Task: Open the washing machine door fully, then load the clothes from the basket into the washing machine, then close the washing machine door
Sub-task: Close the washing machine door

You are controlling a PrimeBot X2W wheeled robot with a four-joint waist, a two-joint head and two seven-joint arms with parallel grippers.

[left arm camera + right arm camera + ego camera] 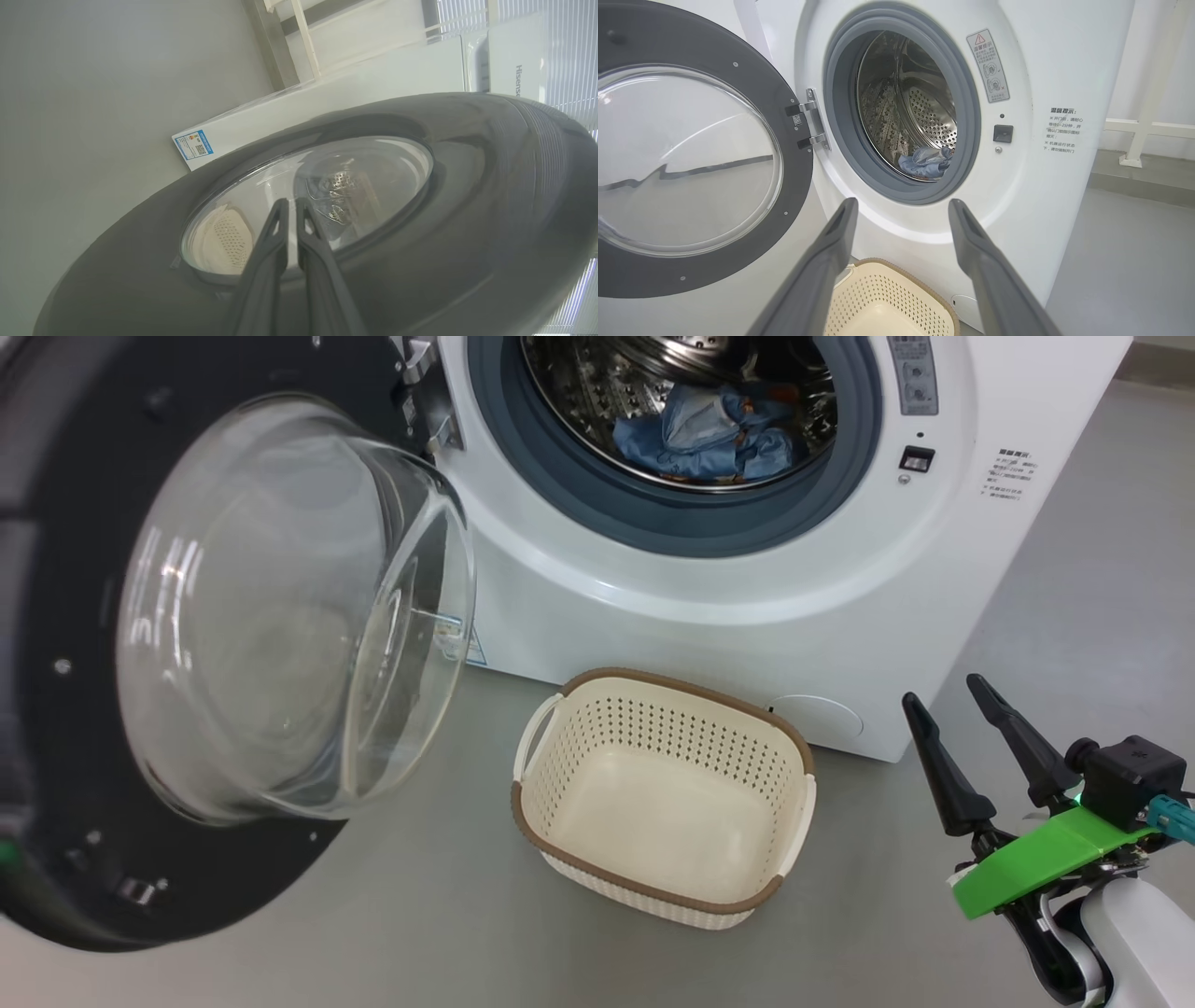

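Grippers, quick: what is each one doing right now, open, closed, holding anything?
Left gripper: closed, holding nothing, at the outer face of the washing machine door.
Right gripper: open, empty.

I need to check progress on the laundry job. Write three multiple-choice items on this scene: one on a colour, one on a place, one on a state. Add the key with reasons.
1. What colour is the rim of the basket?
A. blue
B. green
C. brown

2. Where do the clothes lie?
A. in the basket
B. inside the washing machine
C. on the floor

3. How does the washing machine door stand?
A. swung open on its hinge
B. shut against the gasket
C. lifted off the machine

Key:
1 C, a brown woven-look band runs round the cream basket.
2 B, the blue fabric lies in the steel drum and the basket holds nothing.
3 A, the door stands clear of the opening, so the drum is exposed.
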